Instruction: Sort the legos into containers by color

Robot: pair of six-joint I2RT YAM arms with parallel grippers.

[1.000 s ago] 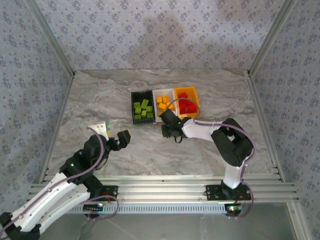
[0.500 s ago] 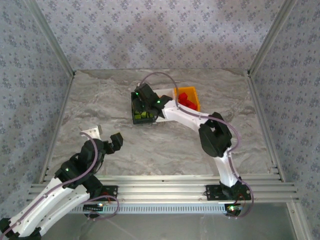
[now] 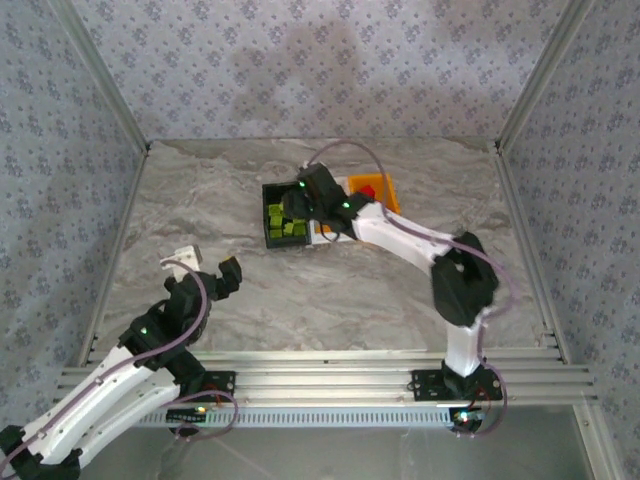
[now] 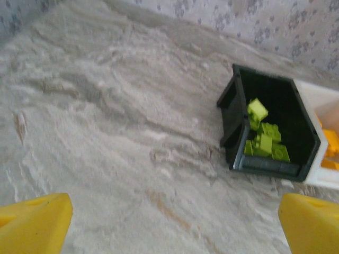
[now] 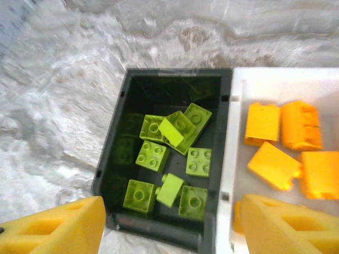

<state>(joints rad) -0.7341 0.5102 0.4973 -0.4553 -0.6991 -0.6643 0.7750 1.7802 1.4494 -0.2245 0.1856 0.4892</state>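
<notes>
Using the black bin (image 3: pixel 266 222) as the anchor for everything here.

Inside it: a heap of green bricks (image 5: pixel 152 156), roughly eight, mostly upside down or on their sides, plus one tilted on top near the middle of the pile. From the left wrist cam, same pile down at the bottom, with one brick sitting higher toward the far wall. Can't tell whether it's resting on the others or not.

Pressed right up against the black bin's right wall: a white bin (image 5: pixel 275 84) holding yellow-orange bricks (image 5: pixel 273 165), a handful of them lying at odd angles. Further right of the black bin, on the other side of the white one: an orange bin (image 3: pixel 388 192) with red bricks (image 3: pixel 368 188) in it, mostly hidden behind the arm.

Right gripper (image 3: pixel 293 208) hanging directly over the black bin, jaws spread wide with nothing pinched between them. On its own cam, yellow pads (image 5: pixel 53 227) at the bottom corners, one over the black bin's near-left corner, the other just past its right wall.

Left gripper (image 3: pixel 205 265) well off to the near left of the black bin, above bare marble tabletop (image 3: pixel 200 200). Jaws spread wide there too, totally empty, with its own yellow pads (image 4: pixel 34 222) poking into the bottom corners and the black bin up ahead to the right.
</notes>
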